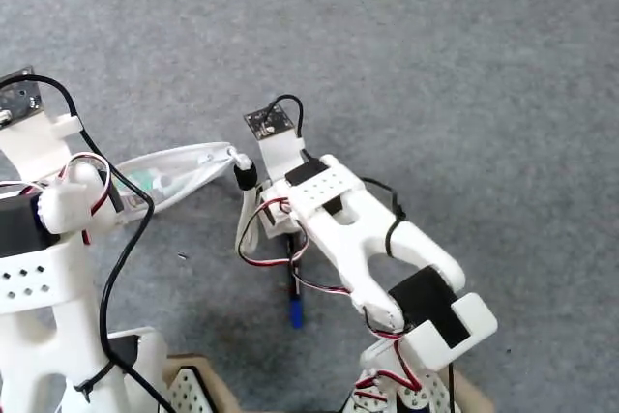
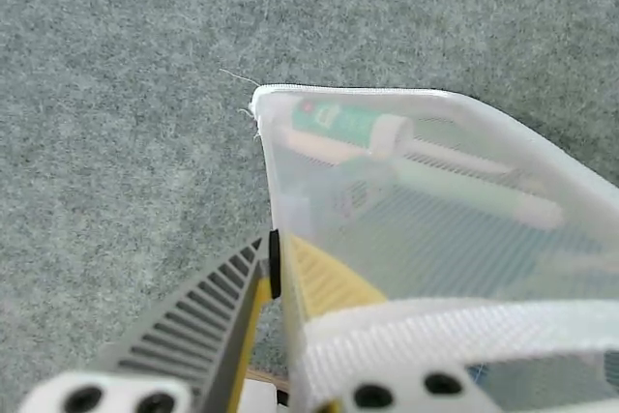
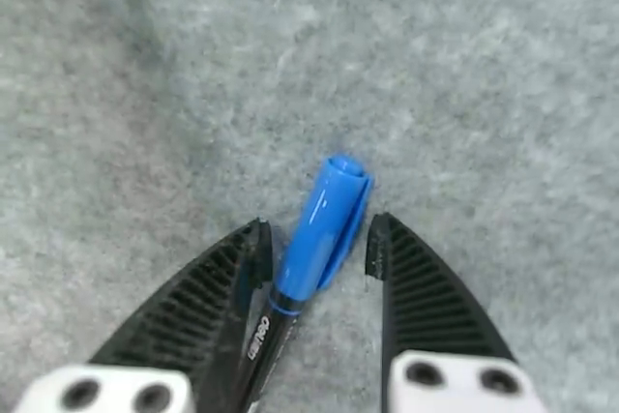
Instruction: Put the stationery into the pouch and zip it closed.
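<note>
A translucent white mesh pouch (image 1: 179, 176) lies at the left of the grey table, its mouth toward the left arm. My left gripper (image 2: 280, 278) is shut on the pouch's (image 2: 406, 210) edge. Inside it lie a green-and-white stick (image 2: 353, 128) and a pale marker (image 2: 464, 191). A marker with a blue cap (image 1: 296, 312) lies flat on the cloth under the right arm. My right gripper (image 3: 317, 244) is low over this marker (image 3: 324, 220), open, with one finger on either side of the cap. One finger (image 3: 237, 268) is close against the marker and the other stands apart.
The right arm's body (image 1: 358, 229) and its red and black cables (image 1: 261, 249) hang over the table's middle. The arm bases (image 1: 184, 384) stand at the near edge. Bare grey cloth (image 1: 464, 94) stretches across the far and right sides.
</note>
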`<state>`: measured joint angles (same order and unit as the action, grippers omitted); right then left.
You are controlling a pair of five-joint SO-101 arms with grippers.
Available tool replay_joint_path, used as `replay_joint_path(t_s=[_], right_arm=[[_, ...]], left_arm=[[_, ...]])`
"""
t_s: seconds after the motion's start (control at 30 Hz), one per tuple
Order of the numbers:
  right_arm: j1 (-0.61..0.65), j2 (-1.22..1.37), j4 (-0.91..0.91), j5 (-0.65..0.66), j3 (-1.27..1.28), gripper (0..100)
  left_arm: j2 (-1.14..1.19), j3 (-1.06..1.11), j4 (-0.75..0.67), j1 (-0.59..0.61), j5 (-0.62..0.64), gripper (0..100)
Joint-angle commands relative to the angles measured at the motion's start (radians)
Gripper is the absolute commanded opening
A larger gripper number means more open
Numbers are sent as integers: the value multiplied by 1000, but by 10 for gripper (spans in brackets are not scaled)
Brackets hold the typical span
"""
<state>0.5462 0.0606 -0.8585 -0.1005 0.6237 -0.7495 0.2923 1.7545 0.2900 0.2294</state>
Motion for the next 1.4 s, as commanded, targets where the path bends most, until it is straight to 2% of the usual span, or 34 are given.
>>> replay_joint_path(t_s=[0.0, 0.23, 0.43, 0.53, 0.93, 1.13, 1.37], right_arm=[[-11, 1, 17, 2, -42, 177], [-11, 1, 17, 2, -42, 174], [-9, 1, 17, 6, -44, 10], [-9, 1, 17, 6, -44, 38], [-15, -8, 11, 6, -137, 38], [-100, -10, 5, 2, -266, 13], [-183, -10, -114, 0, -440, 12]], left_arm=[[8, -4, -9, 8, 11, 28], [8, -4, -11, 8, 11, 28], [8, -4, -11, 8, 11, 28], [8, -4, -11, 8, 11, 28], [8, -4, -11, 8, 11, 28], [8, -4, -9, 8, 11, 28], [8, -4, -9, 7, 11, 28]])
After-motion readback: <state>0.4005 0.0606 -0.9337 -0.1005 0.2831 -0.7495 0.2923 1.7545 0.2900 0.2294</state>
